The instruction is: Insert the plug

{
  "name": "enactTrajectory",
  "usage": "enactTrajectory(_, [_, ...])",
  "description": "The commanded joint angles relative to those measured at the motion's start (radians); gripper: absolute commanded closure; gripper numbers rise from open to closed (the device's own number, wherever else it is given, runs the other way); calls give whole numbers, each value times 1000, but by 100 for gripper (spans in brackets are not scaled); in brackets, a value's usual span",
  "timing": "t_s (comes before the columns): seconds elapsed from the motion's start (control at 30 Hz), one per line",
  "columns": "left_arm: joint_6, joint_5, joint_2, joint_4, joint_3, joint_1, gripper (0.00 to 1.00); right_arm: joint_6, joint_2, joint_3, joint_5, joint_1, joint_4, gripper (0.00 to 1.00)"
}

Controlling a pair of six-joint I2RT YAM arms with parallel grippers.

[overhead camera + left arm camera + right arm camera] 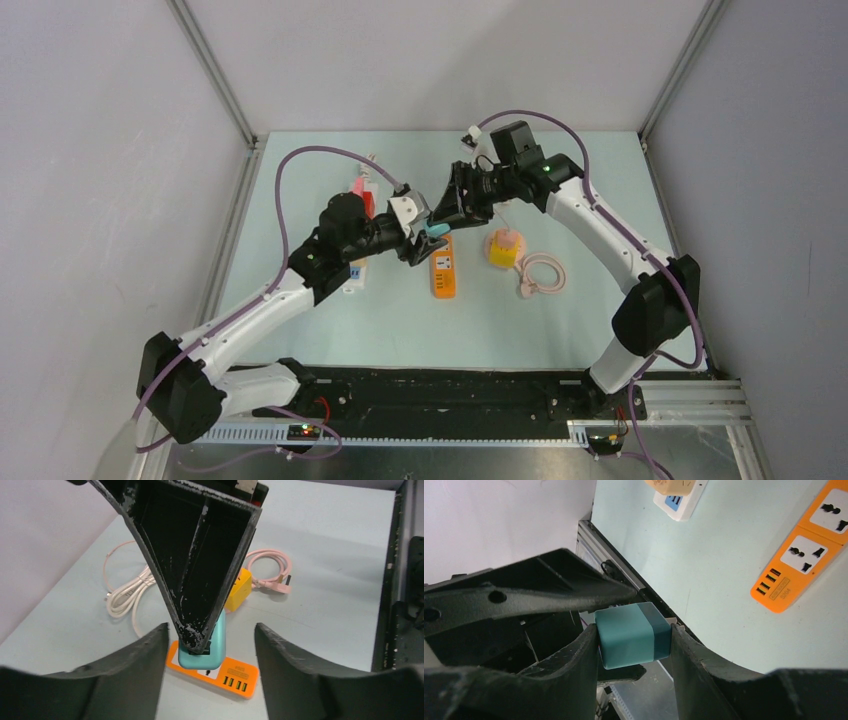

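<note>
1. The plug (631, 635), a rounded teal block with a darker teal band at its 3 o'clock end in the right wrist view, is clamped between the right gripper's (634, 647) two fingers.
2. From the left wrist, the plug's long axis runs 12 to 6 o'clock, with its lower end just over the orange power strip (235, 672). Its pins cannot be made out.
3. From above, the plug hangs at the strip's 12 o'clock end.
4. The left gripper (211, 627) stands wide, one finger on each side of the plug, touching neither side.
5. A yellow adapter (505, 248) lies at the strip's 3 o'clock.
</note>
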Motion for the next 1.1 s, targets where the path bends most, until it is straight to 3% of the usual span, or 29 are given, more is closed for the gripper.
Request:
enactTrajectory(0.0, [-44, 49, -2, 6, 49, 3, 37, -24, 11, 52, -3, 10, -7, 73])
enactTrajectory(0.17, [-48, 49, 6, -3, 47, 3, 50, -26, 12, 52, -11, 12, -3, 73])
enactTrajectory(0.5, [-22, 41, 36, -65, 84, 3, 61, -6, 13, 48, -41, 12, 21, 73])
enactTrajectory(0.63, [-1, 49, 48, -106, 94, 2, 71, -8, 12, 48, -46, 11, 19, 73])
enactTrajectory(0.73, [16, 47, 54, -125, 97, 2, 97, -21, -2, 46, -16, 11, 11, 62])
enactTrajectory(0.83, [22, 40, 55, -127, 96, 0, 100, -31, -33, 31, 16, 9, 27, 46])
enactTrajectory(0.93, [23, 21, 57, -127, 98, 1, 100, -36, -68, 16, 44, -4, 44, 20])
enactTrajectory(1.07, [17, 3, 56, -126, 102, 0, 100, -57, -110, -6, 45, -46, 57, 9])
